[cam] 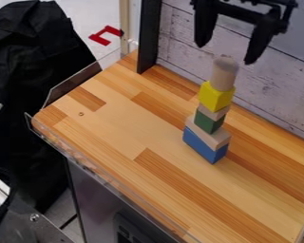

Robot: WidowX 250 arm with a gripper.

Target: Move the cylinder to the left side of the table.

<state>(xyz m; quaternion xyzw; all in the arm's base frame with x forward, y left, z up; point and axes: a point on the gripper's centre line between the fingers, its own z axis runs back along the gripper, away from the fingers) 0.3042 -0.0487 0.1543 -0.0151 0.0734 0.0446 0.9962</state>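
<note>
While the black claw point(225, 55) hangs by the long edge of the table point(116, 123) next to the wall point(186, 38), its two fingers are spread wide, pointing down. The cylinder point(223, 75) is just under the gap, as seen from here, but I can't tell how close the tips are to it. It is plain wood and has a round top, and it stands up straight at the very top of a tower. Right under it, touching it, is a yellow block point(215, 97). Then comes a small wood block point(213, 112), then a green block point(208, 122), then a flat wood bit point(208, 135), and a blue block point(204, 148) is at the bottom, sitting on the table. The tower is nearer to the wall edge than to the table's left corner, and well apart from that corner. A little dark dot point(81, 114) is in the wood near the left corner. A see-through rim point(85, 161) goes along the front edge. By the back corner, a black post point(148, 38) stands up next to the wall. Past the left end of the table there is a big black cloth point(34, 57), and a red thing point(106, 34) is past the back corner
</note>
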